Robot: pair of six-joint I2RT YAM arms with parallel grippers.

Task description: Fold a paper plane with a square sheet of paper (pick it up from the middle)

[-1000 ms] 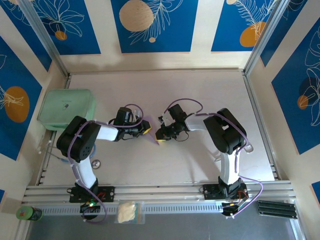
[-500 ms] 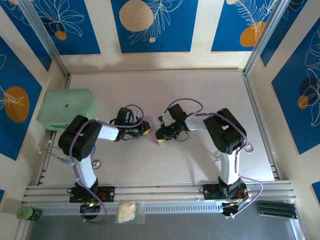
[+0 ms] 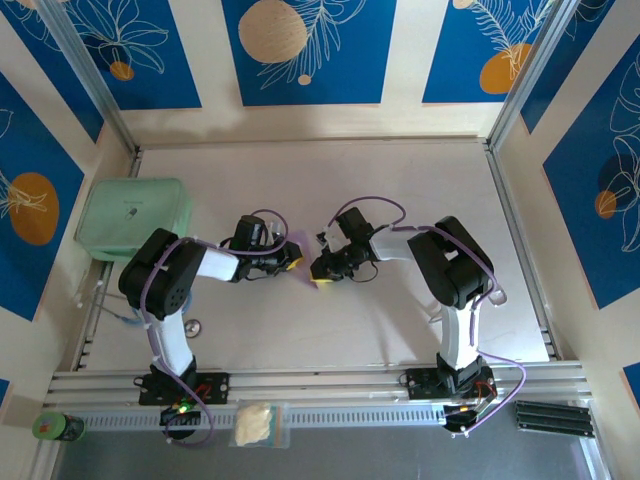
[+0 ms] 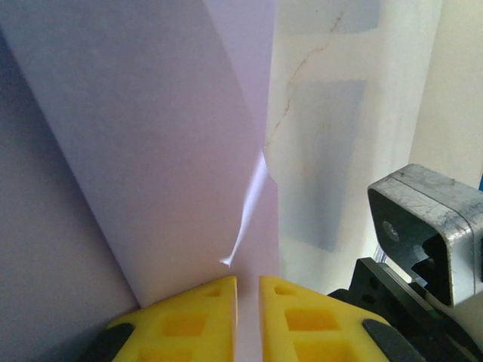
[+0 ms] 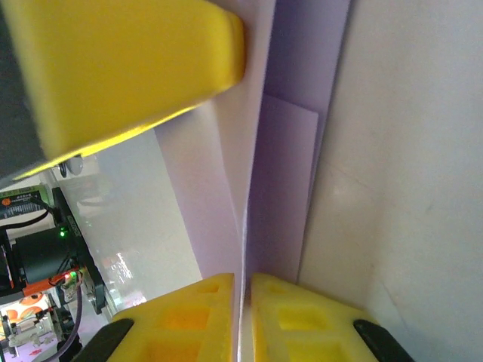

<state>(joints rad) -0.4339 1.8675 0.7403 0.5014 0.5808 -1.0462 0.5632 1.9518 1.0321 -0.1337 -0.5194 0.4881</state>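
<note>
Left gripper (image 3: 293, 262): arm bent at the elbow, forearm reaching right toward the table's middle; yellow fingers (image 4: 189, 320) almost together, pinching the sheet of paper (image 4: 151, 151). Right gripper (image 3: 322, 276): mirrored pose, forearm reaching left, tip just beside the left one; jaws likewise nipped on the same sheet's edge (image 5: 290, 173). Table (image 3: 420, 180): bare surface wide on the far side and right, rails along both sides. Mint-green box (image 3: 135, 218): left edge, well apart. Paper: pale lilac, creased, between both grippers.

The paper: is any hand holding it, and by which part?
Both: left hand and right hand each pinch the paper by an edge, on opposite sides.
</note>
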